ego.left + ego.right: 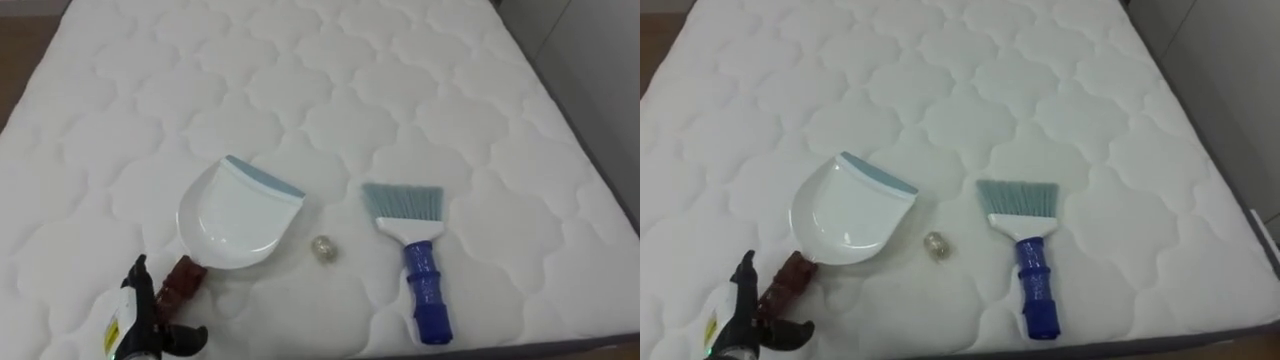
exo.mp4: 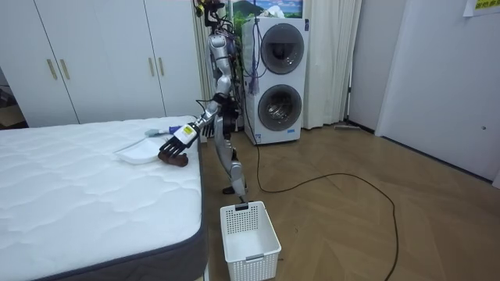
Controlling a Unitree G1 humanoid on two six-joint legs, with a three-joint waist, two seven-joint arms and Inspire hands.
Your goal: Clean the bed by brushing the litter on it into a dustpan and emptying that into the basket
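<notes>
Right, left eye view first: your left hand (image 1: 145,318) sits at the bed's (image 1: 330,90) near edge, fingers spread and clasping nothing, just beside the brown handle (image 1: 181,281) of the white dustpan (image 1: 232,222). A small crumpled scrap (image 1: 322,248) lies between the pan and the blue hand brush (image 1: 418,262). Bring the fingers round the handle before closing, and keep the pan flat so its lip stays on the mattress.

Room view: you stand at the bed's side near a corner, hand over the handle, with a white basket (image 2: 250,234) on the floor below.

Right eye view agrees: thumb apart, handle unclasped.
</notes>
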